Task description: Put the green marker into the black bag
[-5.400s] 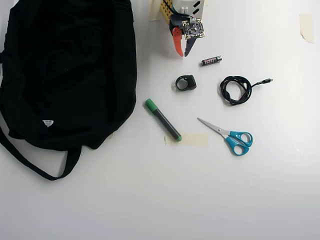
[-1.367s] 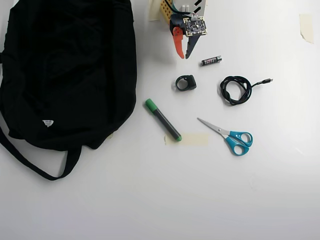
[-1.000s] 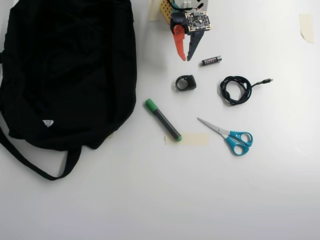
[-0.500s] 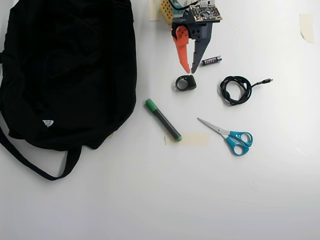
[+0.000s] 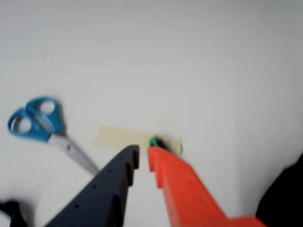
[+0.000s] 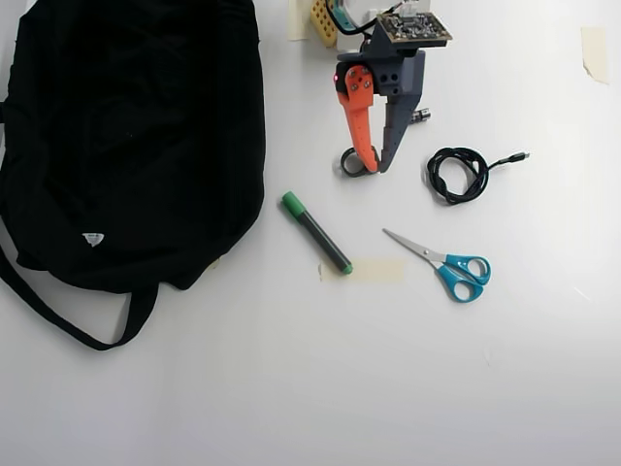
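Observation:
The green marker (image 6: pixel 316 233) lies flat on the white table, slanted, green cap toward the bag and green end on a tape strip. In the wrist view only its green end (image 5: pixel 154 140) shows, just past the orange fingertip. The black bag (image 6: pixel 126 136) fills the overhead view's upper left, with a white logo tag; a dark edge of it (image 5: pixel 286 198) shows at the wrist view's lower right. My gripper (image 6: pixel 373 167) hangs above the table, up and to the right of the marker, apart from it. Its orange and dark fingers nearly meet and hold nothing (image 5: pixel 143 153).
Blue-handled scissors (image 6: pixel 448 267) lie right of the marker and show in the wrist view (image 5: pixel 40 124). A coiled black cable (image 6: pixel 456 175) lies right of the gripper. A small ring (image 6: pixel 351 162) sits by the fingertips. A beige tape strip (image 6: pixel 378 271) lies under the marker's end.

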You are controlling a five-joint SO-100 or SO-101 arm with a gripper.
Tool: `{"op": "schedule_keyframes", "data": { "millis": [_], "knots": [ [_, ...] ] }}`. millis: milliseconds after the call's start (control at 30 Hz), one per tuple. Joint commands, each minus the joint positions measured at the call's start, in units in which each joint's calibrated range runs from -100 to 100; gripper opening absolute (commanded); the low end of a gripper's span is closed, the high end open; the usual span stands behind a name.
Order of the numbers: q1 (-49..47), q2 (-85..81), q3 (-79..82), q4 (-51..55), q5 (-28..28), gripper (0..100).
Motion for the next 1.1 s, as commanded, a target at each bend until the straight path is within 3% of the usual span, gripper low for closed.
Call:
{"op": "schedule_keyframes", "data": {
  "millis": [0,433,1067],
  "knots": [
    [0.3,2.4,-4.9,-4.9,-0.1,2],
    [1.0,8.1,-6.0,-20.1,0.0,2],
    [0.4,24.8,-27.2,-25.6,0.0,2]
  ]
}}
